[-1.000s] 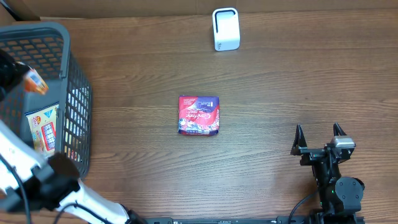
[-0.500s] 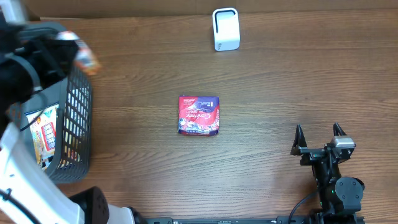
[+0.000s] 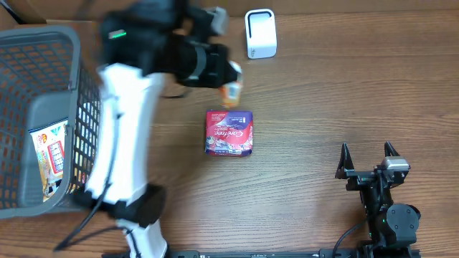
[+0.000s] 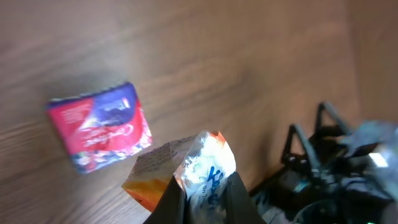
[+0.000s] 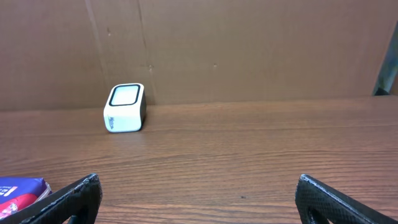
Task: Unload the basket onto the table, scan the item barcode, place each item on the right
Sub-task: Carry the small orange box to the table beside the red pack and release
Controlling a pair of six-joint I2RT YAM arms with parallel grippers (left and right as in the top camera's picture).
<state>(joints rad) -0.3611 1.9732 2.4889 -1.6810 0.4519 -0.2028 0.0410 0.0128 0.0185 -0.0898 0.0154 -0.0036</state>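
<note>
Left gripper pinches a crumpled orange packet (blurred overhead, print unreadable); right gripper gapes wide.

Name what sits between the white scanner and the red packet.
Overhead view: the orange snack pouch, pinched in the left gripper, hangs between the white scanner and the red packet.

a wooden table carries a red-purple packet flat near its middle, a white scanner upright by the far edge, and a grey mesh basket at the left.
</note>
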